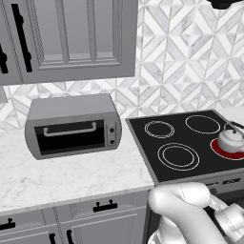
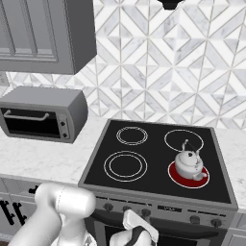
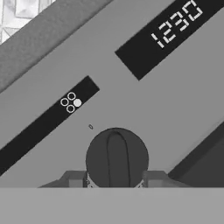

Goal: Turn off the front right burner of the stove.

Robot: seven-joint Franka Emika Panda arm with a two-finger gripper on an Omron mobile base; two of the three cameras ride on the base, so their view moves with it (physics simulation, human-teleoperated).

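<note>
Burner (image 2: 188,175) is still glowing red under the kettle (image 2: 188,163), up beyond your gripper (image 3: 115,178), whose fingers are flanking a stove (image 2: 158,166) knob (image 3: 116,157); grip unclear, nothing turned off.

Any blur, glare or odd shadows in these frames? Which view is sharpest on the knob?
Left base view: flat, even rendered light, no glare on the stove; the kettle is cut by the frame edge. Right base view: equally sharp; the front right burner glows solid red under the kettle. Hand view: the knob is crisp between the gripper fingertips, and the panel is rolled diagonal.
</note>
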